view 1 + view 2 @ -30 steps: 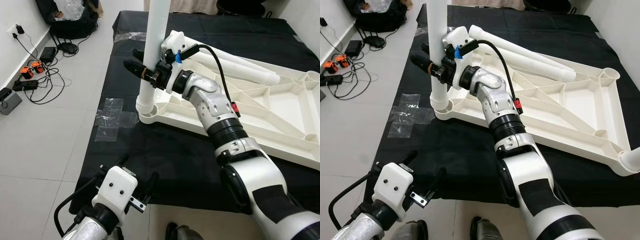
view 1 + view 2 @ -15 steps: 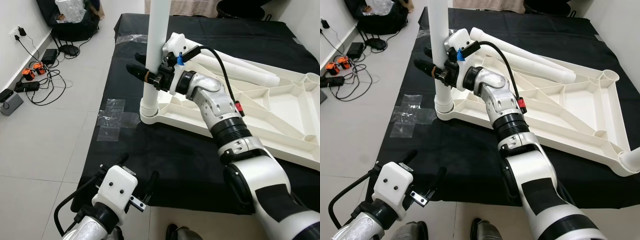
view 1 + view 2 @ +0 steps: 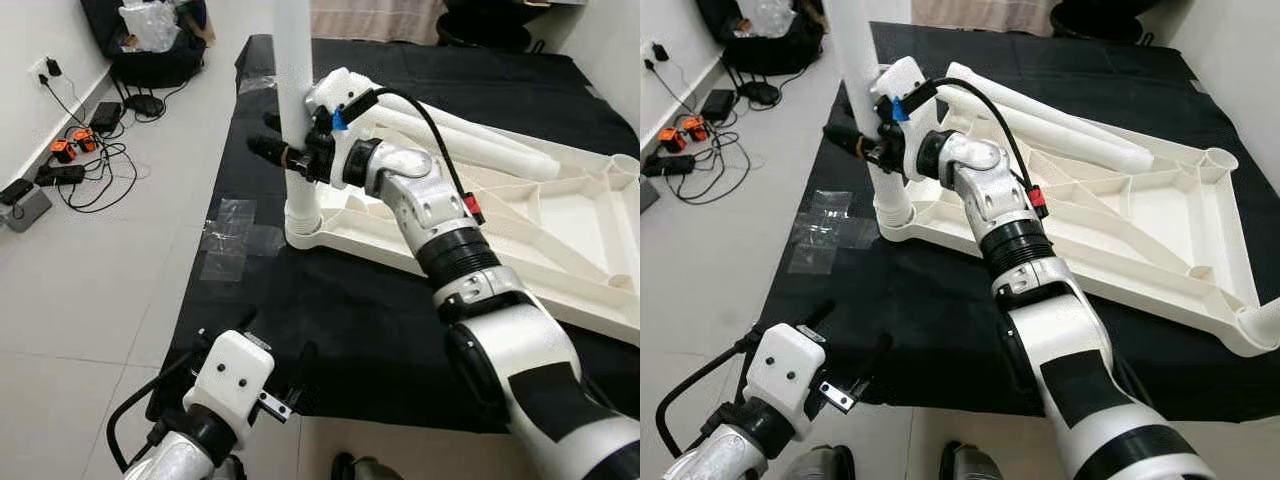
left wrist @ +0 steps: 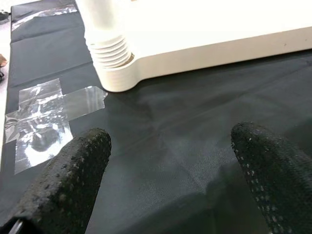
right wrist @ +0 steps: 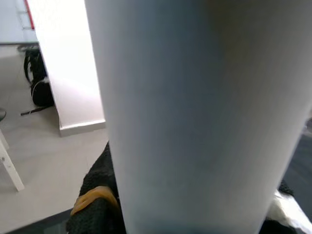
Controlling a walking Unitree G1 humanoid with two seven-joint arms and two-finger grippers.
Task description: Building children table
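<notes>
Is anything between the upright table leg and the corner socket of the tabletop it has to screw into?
Nothing visible. The right gripper holds the upright white leg, whose threaded end already sits in the corner socket of the upturned tabletop. The left gripper hovers open over the black cloth.

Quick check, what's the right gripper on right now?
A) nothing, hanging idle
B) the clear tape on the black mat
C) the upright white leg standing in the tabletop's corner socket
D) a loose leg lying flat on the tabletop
C: the right gripper is shut around the upright white leg, whose threaded end sits in the corner socket of the overturned tabletop.
</notes>
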